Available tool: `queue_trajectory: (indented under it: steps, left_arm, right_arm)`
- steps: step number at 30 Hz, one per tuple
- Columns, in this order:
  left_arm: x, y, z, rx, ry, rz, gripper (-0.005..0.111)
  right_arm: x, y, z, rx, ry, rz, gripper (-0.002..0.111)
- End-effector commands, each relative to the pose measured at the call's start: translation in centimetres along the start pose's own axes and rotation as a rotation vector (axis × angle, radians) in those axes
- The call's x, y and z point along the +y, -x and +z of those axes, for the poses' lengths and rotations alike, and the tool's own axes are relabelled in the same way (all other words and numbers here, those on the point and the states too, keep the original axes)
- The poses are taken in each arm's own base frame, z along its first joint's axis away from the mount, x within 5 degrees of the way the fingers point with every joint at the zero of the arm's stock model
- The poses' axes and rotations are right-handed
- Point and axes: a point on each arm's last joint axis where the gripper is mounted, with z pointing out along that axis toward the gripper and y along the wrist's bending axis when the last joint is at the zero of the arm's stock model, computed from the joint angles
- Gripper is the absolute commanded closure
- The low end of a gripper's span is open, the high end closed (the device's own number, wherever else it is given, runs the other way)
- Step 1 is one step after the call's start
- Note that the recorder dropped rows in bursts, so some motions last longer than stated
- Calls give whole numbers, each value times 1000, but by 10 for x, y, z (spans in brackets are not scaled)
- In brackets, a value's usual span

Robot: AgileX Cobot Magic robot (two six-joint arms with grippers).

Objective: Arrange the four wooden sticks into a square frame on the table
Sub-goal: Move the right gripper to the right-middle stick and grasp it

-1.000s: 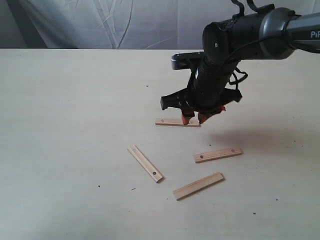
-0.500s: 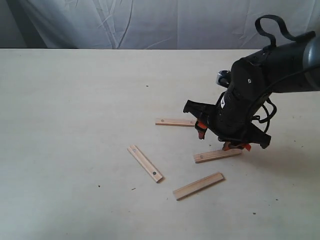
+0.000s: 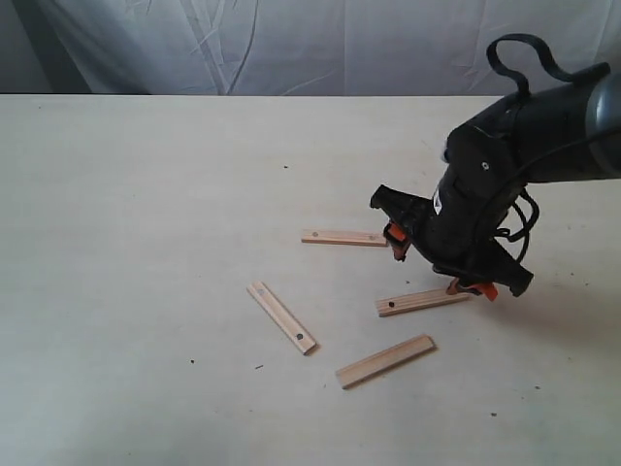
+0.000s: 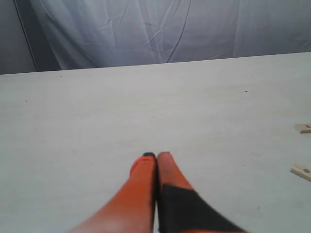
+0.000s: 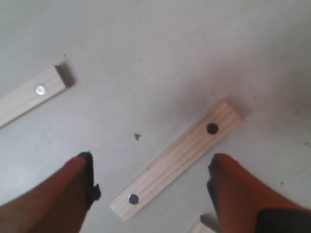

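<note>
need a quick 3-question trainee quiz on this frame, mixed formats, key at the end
1. True or false: the four wooden sticks already form a closed square on the table.
2. The right gripper is: A) open, with a finger on either side of a stick lying flat; B) shut on a stick; C) out of every view.
3. Fill in: the left gripper is ____, holding nothing.
Key: 1 false, the sticks lie scattered and apart; 2 A; 3 shut.
</note>
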Motion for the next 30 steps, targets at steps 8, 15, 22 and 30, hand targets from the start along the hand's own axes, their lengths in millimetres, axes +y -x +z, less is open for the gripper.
queue_trajectory:
  steps: [8,15,22,30]
  left_arm:
    - [0,0,0,-14,0,0,107]
    - [0,0,0,-14,0,0,107]
    - [0,0,0,-14,0,0,107]
    - [0,0,0,-14,0,0,107]
  right_arm:
    - [-3,-17,28,36,-57,123,43]
    - [-5,-21,47,49,-92,126,49]
    - [-2,-20,48,44,-62,58,109]
    - [5,-5,8,-101,34,-187,108]
